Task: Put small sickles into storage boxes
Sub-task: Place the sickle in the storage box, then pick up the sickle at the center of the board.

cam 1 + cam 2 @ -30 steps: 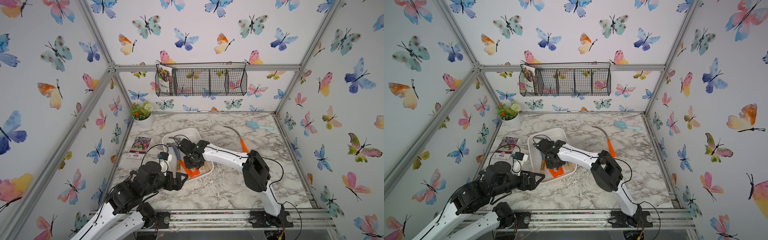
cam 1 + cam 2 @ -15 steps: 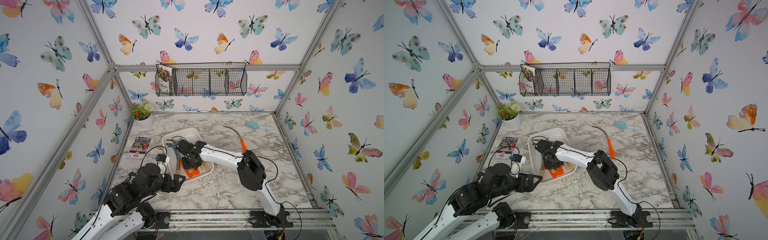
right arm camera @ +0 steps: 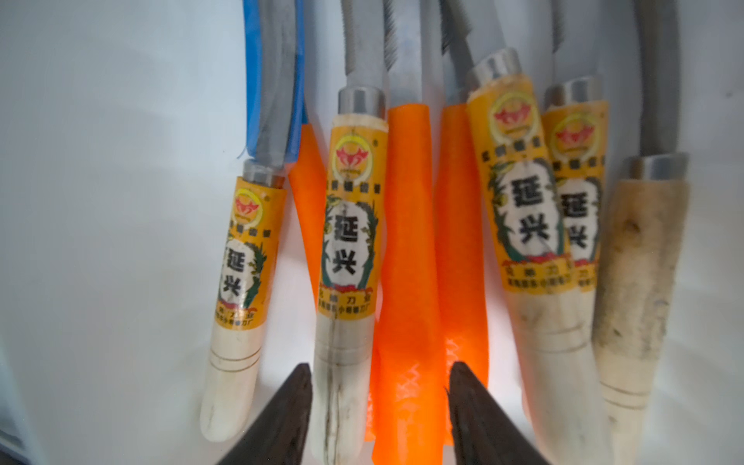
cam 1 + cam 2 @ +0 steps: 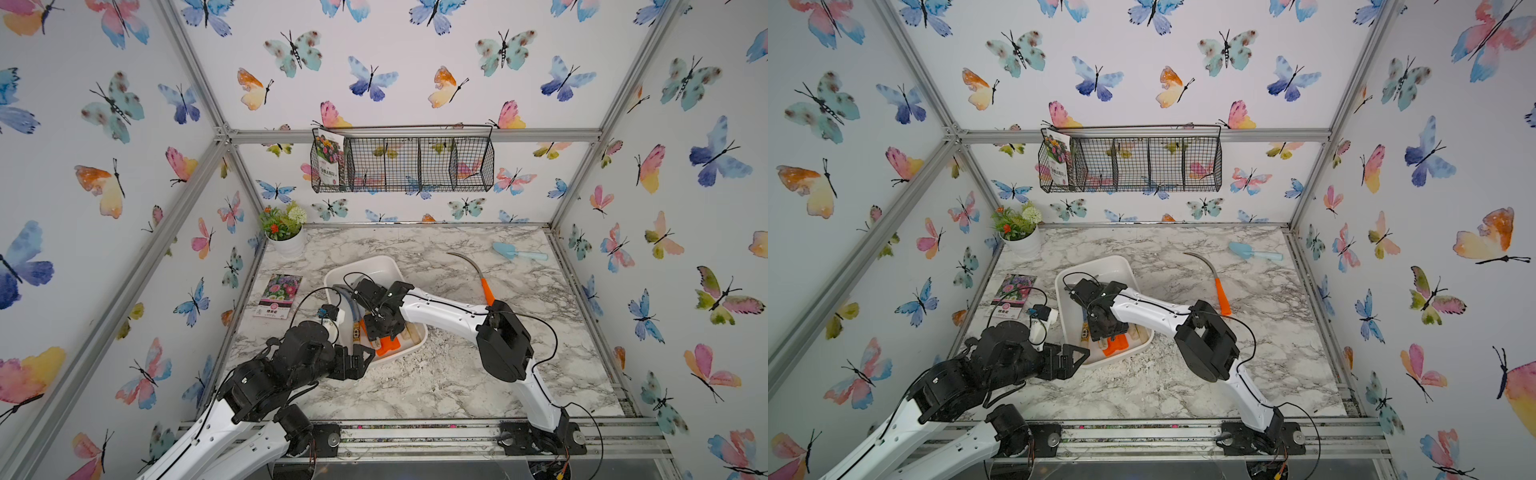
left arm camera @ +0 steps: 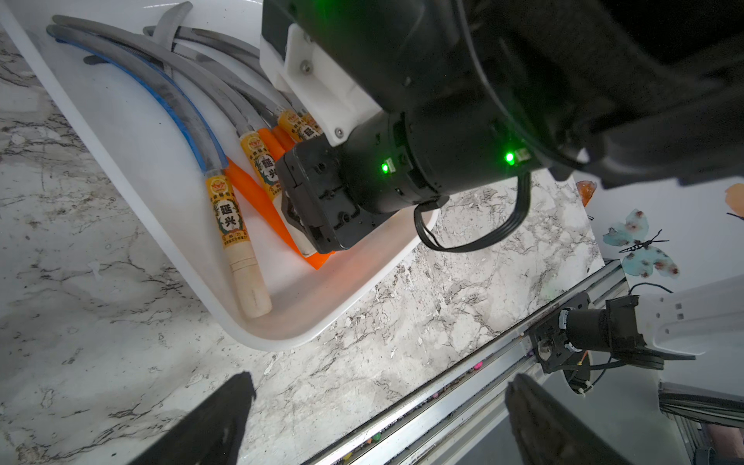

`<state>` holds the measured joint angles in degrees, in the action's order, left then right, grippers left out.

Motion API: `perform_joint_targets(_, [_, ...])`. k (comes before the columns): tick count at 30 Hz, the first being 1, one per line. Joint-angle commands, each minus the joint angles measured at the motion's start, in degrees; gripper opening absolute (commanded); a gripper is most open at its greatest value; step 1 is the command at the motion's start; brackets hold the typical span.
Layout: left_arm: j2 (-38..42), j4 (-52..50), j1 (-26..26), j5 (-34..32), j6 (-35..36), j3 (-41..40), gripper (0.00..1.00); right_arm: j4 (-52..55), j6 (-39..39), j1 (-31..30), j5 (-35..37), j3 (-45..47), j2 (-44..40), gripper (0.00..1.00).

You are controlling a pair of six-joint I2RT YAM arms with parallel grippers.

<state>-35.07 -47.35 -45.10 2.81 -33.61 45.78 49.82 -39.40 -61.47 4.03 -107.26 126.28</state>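
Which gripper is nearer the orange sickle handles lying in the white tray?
Right. The right gripper hangs directly over the orange handles inside the white tray, jaws open. The left gripper is open too, just outside the tray's near rim.

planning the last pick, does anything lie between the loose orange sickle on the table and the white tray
Nothing visible on the table: in both top views bare marble separates the orange sickle from the white tray. The blue trowel lies beyond the sickle. Only the right arm crosses above that gap.
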Motion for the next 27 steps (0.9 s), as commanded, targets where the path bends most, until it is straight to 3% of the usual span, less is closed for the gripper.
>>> perform_joint_targets(1, [-1.63, 2.61, 0.19, 0.27, 1.41, 2.1, 0.98, 2.49, 0.29, -0.27, 3.07, 0.19, -4.69, 0.73])
perform_joint_targets(4, [-3.24, 3.94, 0.19, 0.75, 1.95, 2.43, 0.98, 2.54, 0.15, 0.03, 3.55, 1.32, -6.02, 0.91])
perform_joint_targets(7, [-5.19, 5.58, 0.19, 1.44, 2.66, 2.63, 0.98, 2.43, 0.15, 0.88, 3.52, 2.48, -7.2, 0.98])
perform_joint_targets(27, [-25.19, 18.23, 0.28, 6.46, 9.32, 6.72, 0.98, 3.35, 4.47, 13.48, 3.97, 10.55, -16.28, 0.98])
